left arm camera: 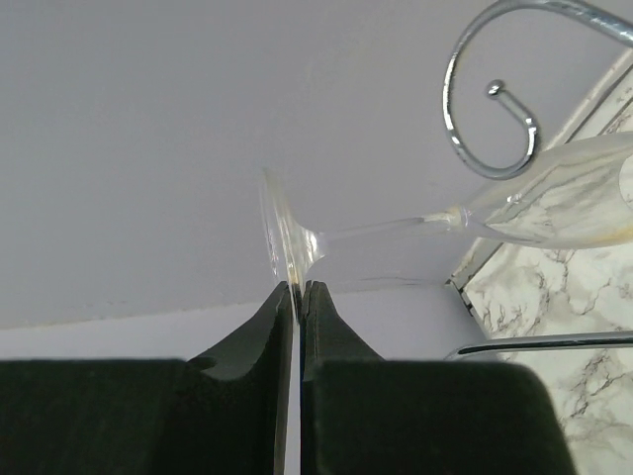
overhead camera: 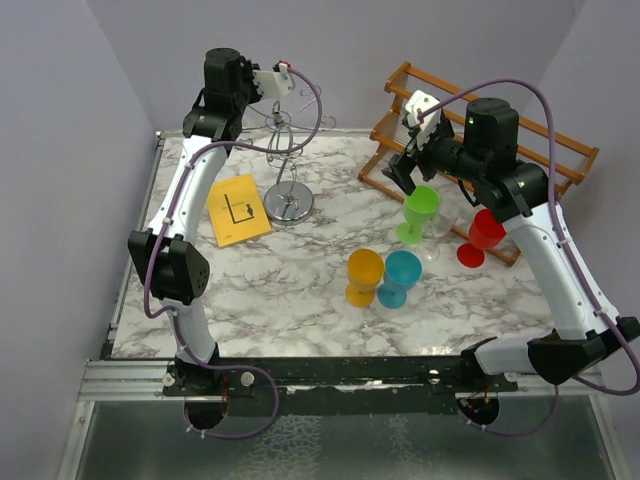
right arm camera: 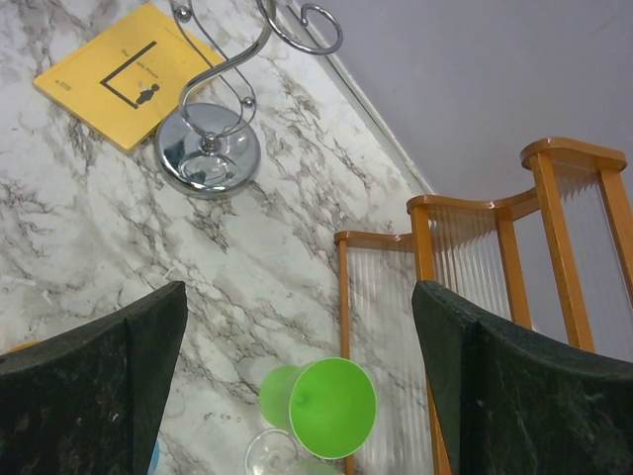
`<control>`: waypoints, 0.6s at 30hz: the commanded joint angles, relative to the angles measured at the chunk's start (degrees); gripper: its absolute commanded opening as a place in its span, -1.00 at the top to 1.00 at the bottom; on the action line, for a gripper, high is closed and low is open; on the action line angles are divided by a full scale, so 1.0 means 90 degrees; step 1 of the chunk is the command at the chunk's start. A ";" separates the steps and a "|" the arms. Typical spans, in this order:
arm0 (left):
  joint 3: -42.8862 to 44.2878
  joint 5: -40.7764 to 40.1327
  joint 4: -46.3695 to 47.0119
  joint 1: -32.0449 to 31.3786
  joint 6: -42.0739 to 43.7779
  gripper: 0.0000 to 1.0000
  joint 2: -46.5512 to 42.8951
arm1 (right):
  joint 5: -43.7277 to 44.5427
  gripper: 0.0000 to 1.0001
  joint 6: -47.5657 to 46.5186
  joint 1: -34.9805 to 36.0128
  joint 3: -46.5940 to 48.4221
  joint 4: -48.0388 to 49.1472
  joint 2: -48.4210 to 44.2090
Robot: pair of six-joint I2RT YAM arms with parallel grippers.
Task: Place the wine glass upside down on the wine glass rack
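Left hand [left arm camera: 298, 289] is high at the back of the desk [overhead camera: 300, 290], its fingers pinched nearly together on the rim of the wine glass's [left arm camera: 386, 230] foot. The clear glass hangs upside down: foot in the fingers, stem running down, bowl just beside one curled arm at the top of the rack [left arm camera: 448, 94]. I cannot tell whether bowl and curl touch. The rack's round base stands on the desk next to a yellow card [overhead camera: 238, 210].

Right hand [right arm camera: 299, 297] is spread wide and holds nothing, hovering over a green glass [right arm camera: 331, 406] in front of the wooden rack [overhead camera: 480, 130]. Orange [overhead camera: 363, 277], blue [overhead camera: 402, 277] and red [overhead camera: 484, 235] glasses stand on the desk nearby.
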 commanded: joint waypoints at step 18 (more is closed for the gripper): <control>0.0762 0.1347 -0.1030 -0.0211 -0.0012 1.00 0.0018 | -0.0250 -0.90 -0.0172 0.0013 -0.0139 0.0034 -0.0090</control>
